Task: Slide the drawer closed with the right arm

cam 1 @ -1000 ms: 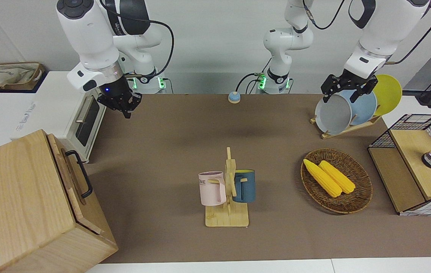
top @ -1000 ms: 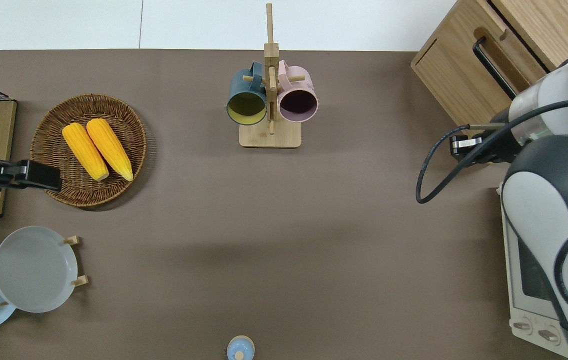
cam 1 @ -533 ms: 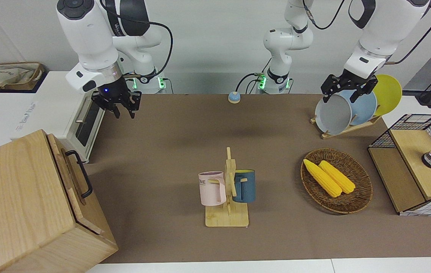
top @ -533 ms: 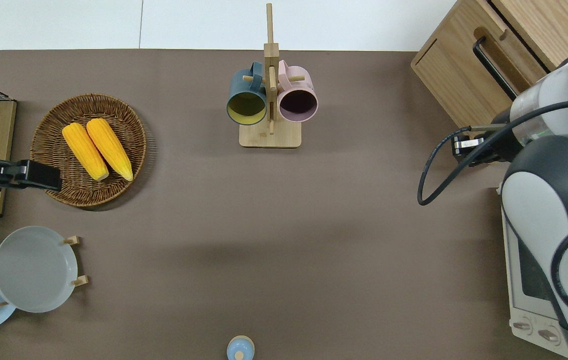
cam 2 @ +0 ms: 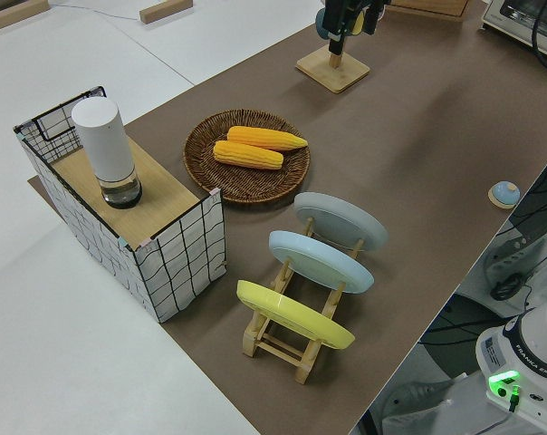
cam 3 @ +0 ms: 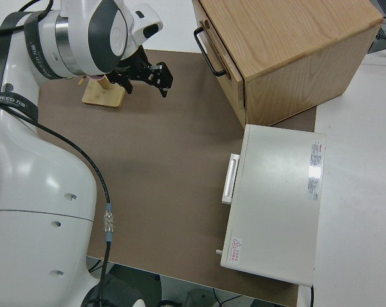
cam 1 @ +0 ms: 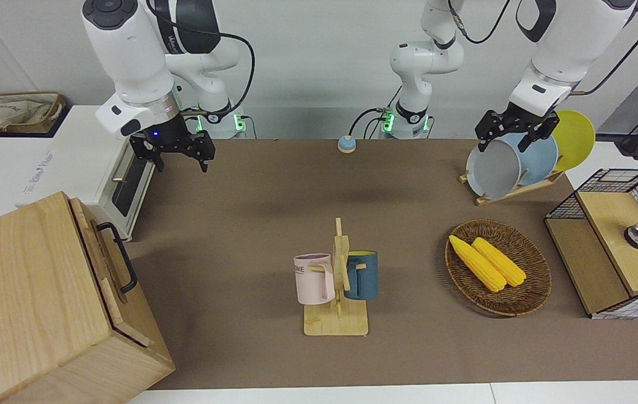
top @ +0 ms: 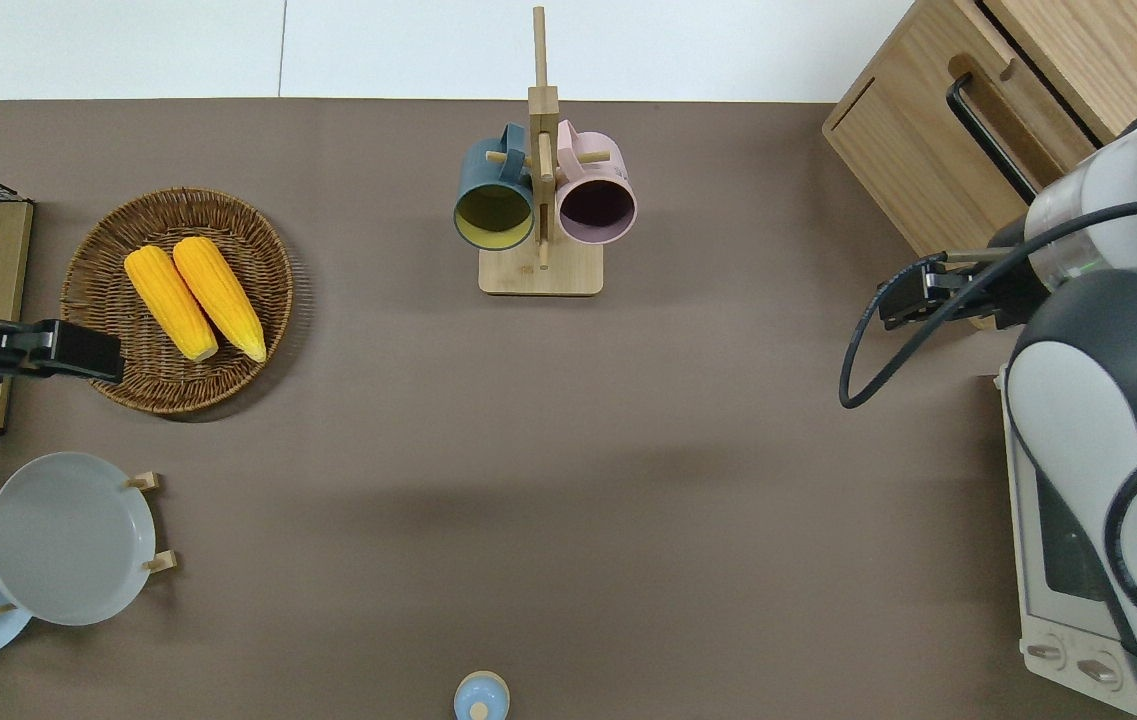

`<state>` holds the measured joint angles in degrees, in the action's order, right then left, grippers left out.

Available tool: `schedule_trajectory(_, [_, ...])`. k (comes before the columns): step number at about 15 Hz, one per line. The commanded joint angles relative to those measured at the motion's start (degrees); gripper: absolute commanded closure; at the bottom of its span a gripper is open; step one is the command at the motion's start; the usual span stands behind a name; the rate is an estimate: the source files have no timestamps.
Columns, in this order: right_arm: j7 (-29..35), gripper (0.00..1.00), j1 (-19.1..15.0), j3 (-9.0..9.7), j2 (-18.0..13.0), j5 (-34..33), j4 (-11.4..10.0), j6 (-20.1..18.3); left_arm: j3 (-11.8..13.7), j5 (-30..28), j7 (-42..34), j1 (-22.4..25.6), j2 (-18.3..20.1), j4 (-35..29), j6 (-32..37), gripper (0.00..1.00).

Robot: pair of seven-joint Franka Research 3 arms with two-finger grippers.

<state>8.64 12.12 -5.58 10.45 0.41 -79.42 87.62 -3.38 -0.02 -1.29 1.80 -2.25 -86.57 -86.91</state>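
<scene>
The drawer [cam 1: 100, 252] is the top one of the big light-wood cabinet [cam 1: 21, 292] at the right arm's end of the table. Its front panel, with the black loop handle [cam 1: 122, 261], stands slightly out from the cabinet body. It also shows in the overhead view [top: 1003, 110] and the right side view [cam 3: 223, 57]. My right gripper [cam 1: 181, 163] is open and empty, up in the air. In the overhead view it [top: 903, 300] is over the mat between the cabinet's corner and the toaster oven, apart from the handle. The left arm is parked, its gripper [cam 1: 512, 137] open.
A white toaster oven [cam 1: 122, 174] stands beside the cabinet, nearer to the robots. A wooden mug rack [cam 1: 336, 280] with two mugs is mid-table. A basket of corn [cam 1: 498, 269], a plate rack [cam 1: 521, 163] and a wire shelf box [cam 1: 616, 247] are toward the left arm's end.
My right gripper's fingers have spread wide apart, and the gripper has risen a little. The drawer and the left arm have not moved.
</scene>
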Motion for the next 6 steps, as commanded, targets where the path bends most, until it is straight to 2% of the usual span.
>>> schedule_trajectory(1, [-1.8,0.017,-0.5,0.48,-0.5,-1.0,-0.1,-0.2,-0.4,1.0,-0.6,0.3,-0.7,1.4,1.1,0.01])
schedule_trajectory(6, [-1.9,0.017,-0.8,0.57,-0.5,-2.2,-0.1,-0.4,-0.4,1.0,-0.6,0.3,-0.7,1.4,1.1,0.01])
